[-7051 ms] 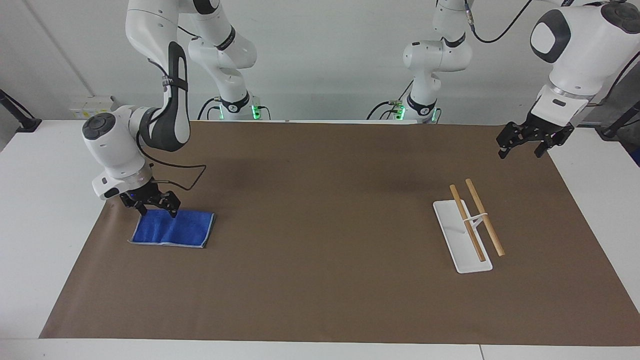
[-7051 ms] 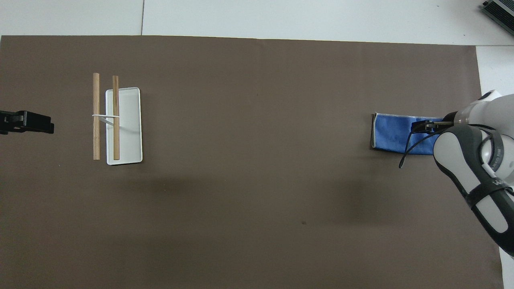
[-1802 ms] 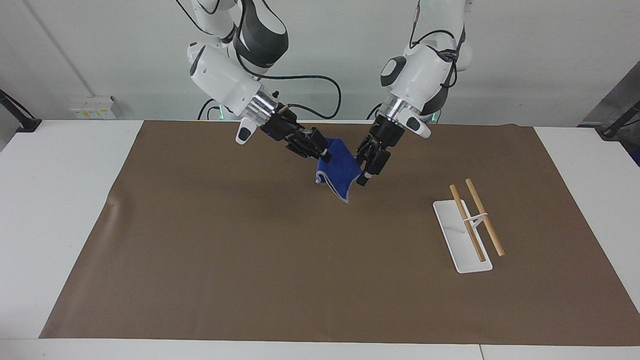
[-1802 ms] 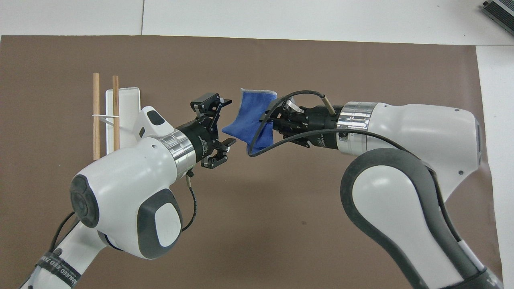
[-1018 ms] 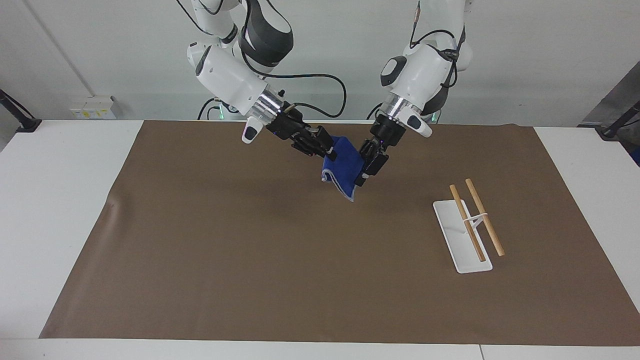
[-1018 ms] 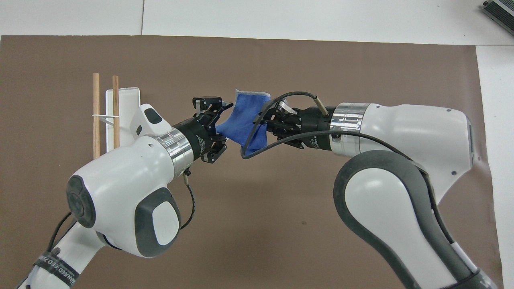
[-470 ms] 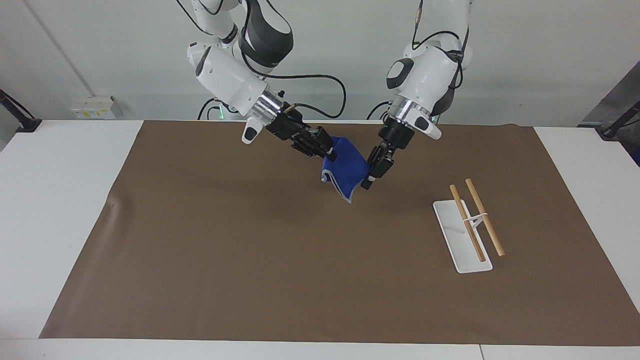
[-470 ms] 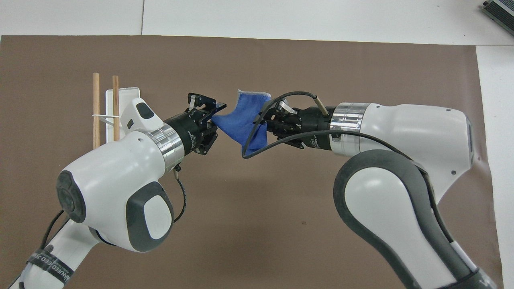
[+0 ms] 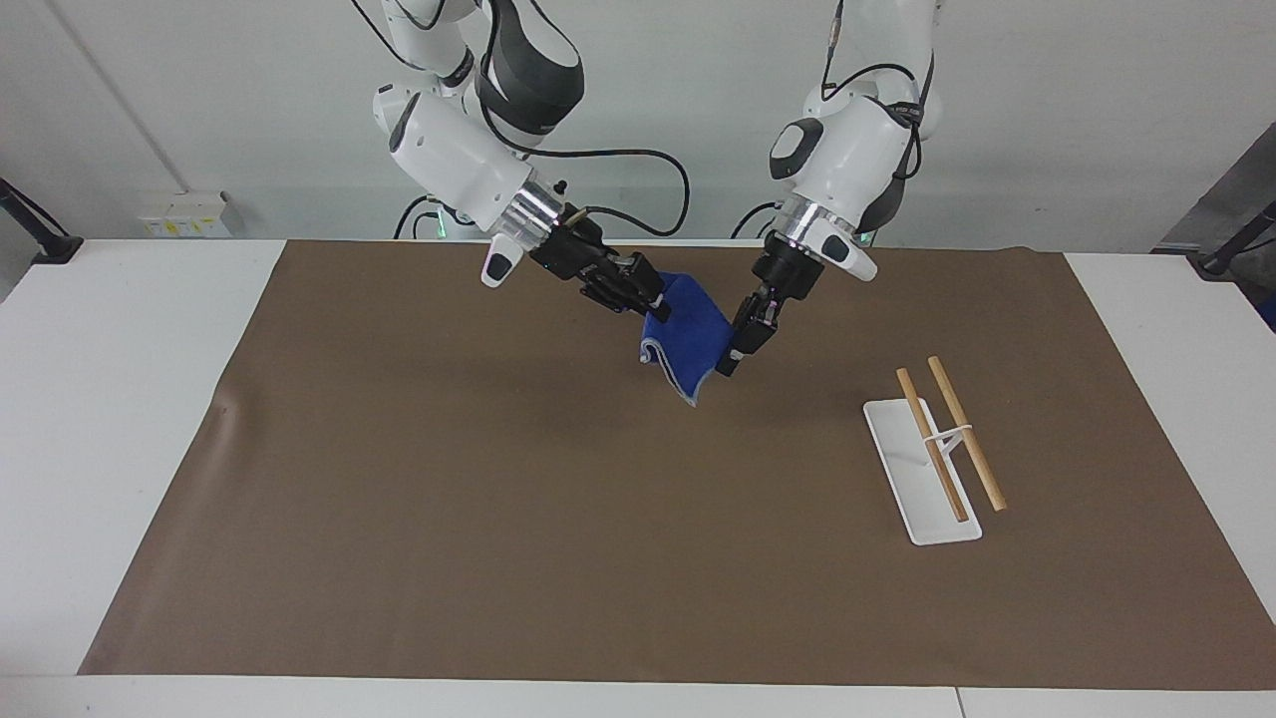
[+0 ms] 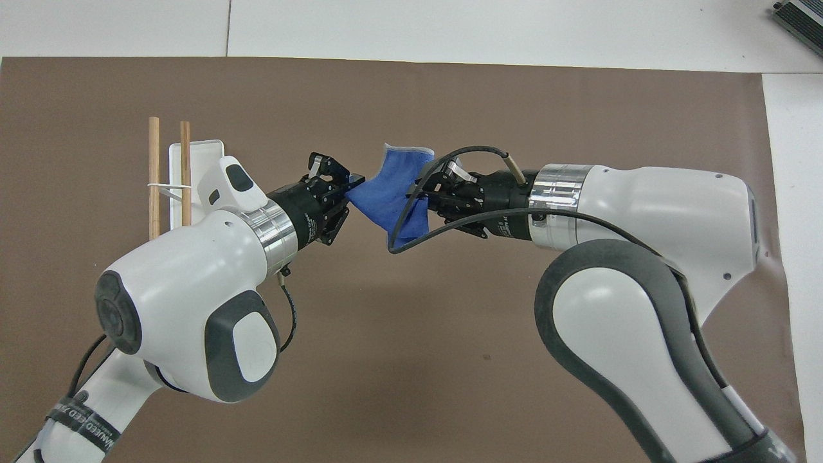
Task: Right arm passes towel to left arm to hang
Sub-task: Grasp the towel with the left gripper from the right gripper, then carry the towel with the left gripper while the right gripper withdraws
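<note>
towel [image 9: 686, 334]: bright-blue cloth held up in the air over the middle of the brown mat [image 9: 498, 519], toward the robots' edge of it; touches neither mat nor rack
right gripper [image 9: 653, 301]: at the middle of the cloth's edge on the right arm's side, fingers clamped on that edge
towel, lie: stretched between the two grippers with its long axis running along the table from one arm's side to the other; the loose lower corner droops to a point below both
left gripper [image 9: 733, 351]: at the opposite edge of the cloth, fingertips pinched together on it, so both arms grip it at once
key relation: the cloth sits directly between the grippers, each touching one end; the rack lies toward the left arm's end of the table, so the left arm is the nearer one for hanging
step, as judged: mid-handover; the right gripper would need to let go next
rack [image 9: 942, 439]: two wooden bars above a white base tray [image 9: 902, 469], nothing hung on the bars
tray contents: only the rack's own stand; otherwise bare
risk, as judged: pulling away before the release would strain the cloth
</note>
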`<control>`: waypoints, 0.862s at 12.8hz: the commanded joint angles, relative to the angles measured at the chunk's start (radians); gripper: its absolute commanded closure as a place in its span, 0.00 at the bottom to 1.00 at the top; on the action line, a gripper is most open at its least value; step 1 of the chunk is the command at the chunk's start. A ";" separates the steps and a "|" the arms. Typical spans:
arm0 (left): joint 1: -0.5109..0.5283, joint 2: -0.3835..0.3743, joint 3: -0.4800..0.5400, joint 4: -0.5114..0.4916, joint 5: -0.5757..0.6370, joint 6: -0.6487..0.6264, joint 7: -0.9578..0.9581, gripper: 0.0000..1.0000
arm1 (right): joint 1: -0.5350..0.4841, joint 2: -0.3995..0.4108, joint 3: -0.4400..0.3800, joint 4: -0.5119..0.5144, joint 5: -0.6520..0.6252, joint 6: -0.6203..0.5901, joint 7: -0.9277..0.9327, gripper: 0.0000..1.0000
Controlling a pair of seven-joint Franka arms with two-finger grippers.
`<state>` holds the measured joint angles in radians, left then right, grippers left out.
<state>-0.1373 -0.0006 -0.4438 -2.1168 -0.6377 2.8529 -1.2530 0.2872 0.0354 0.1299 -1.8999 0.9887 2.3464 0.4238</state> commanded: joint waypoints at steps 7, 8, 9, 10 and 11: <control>0.019 0.002 0.008 0.011 -0.016 -0.012 0.216 1.00 | -0.023 -0.002 -0.003 0.005 -0.181 0.014 0.003 0.00; 0.022 0.002 0.013 0.011 -0.014 -0.012 0.240 1.00 | -0.037 -0.003 -0.004 0.007 -0.265 0.013 0.003 0.00; 0.025 0.002 0.045 0.009 -0.014 -0.012 0.298 1.00 | -0.066 -0.011 -0.004 0.007 -0.336 0.004 0.000 0.00; 0.025 0.002 0.074 0.009 -0.013 -0.013 0.343 1.00 | -0.084 -0.020 -0.004 0.004 -0.378 0.002 0.003 0.00; 0.027 0.002 0.097 0.006 -0.013 -0.012 0.372 1.00 | -0.112 -0.031 -0.004 0.001 -0.401 -0.005 0.001 0.00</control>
<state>-0.1207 0.0009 -0.3779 -2.1160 -0.6377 2.8531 -0.9533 0.2185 0.0294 0.1196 -1.8934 0.6419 2.3475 0.4237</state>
